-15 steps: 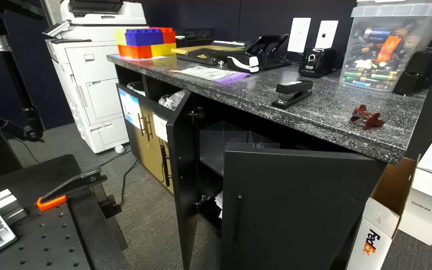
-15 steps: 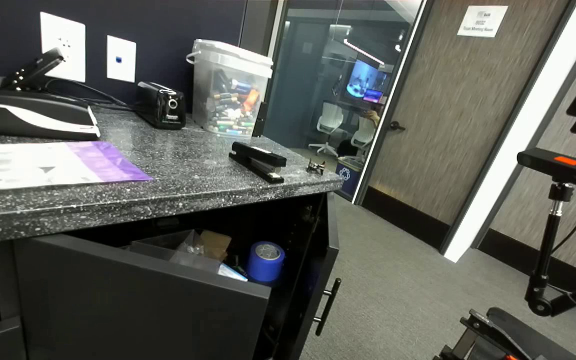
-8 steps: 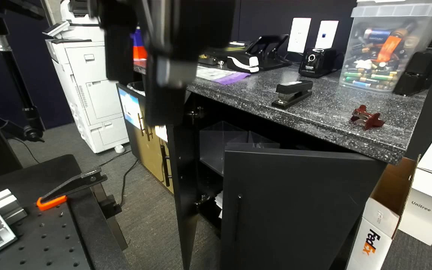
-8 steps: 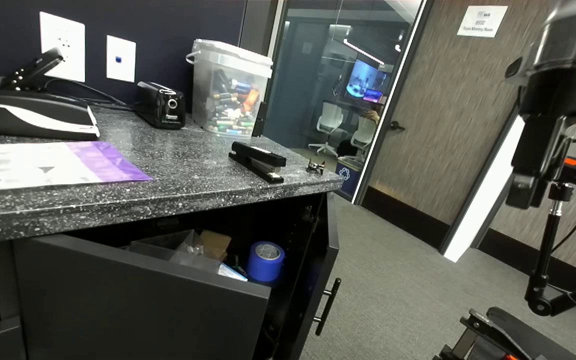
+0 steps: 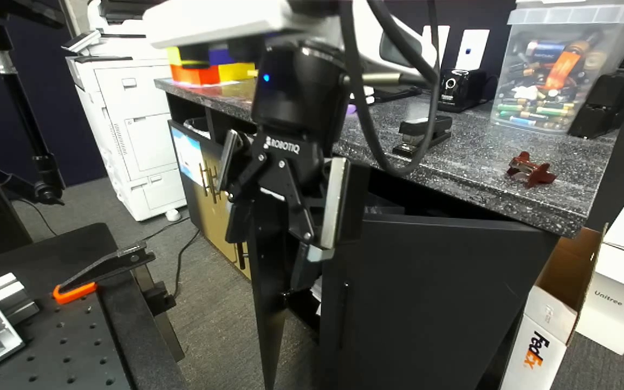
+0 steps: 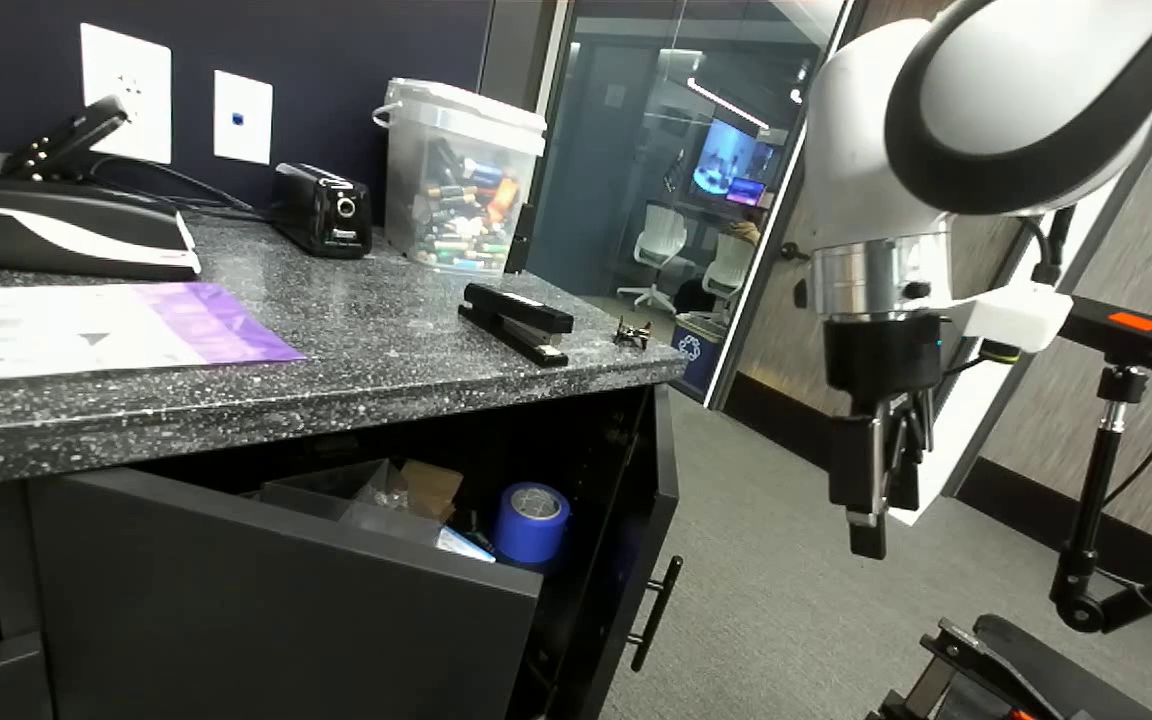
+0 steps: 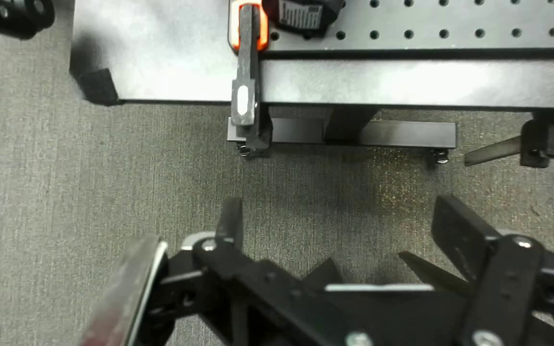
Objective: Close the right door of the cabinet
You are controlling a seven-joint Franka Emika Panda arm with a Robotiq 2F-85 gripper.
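My end effector (image 5: 270,260) hangs with its jaws spread; the right door (image 5: 436,303) stands ajar.
In the wrist view I see carpet (image 7: 301,221) between its 2 fingers (image 7: 231,218). In an exterior view the right door's handle (image 6: 658,614) is left of the end effector and apart from it; the cabinet (image 6: 581,450) and its left door (image 6: 266,610), also ajar, lie farther left. On the surface (image 6: 336,340), likewise left of the end effector, I see a black stapler (image 6: 511,306) and a clear tub (image 6: 456,190).
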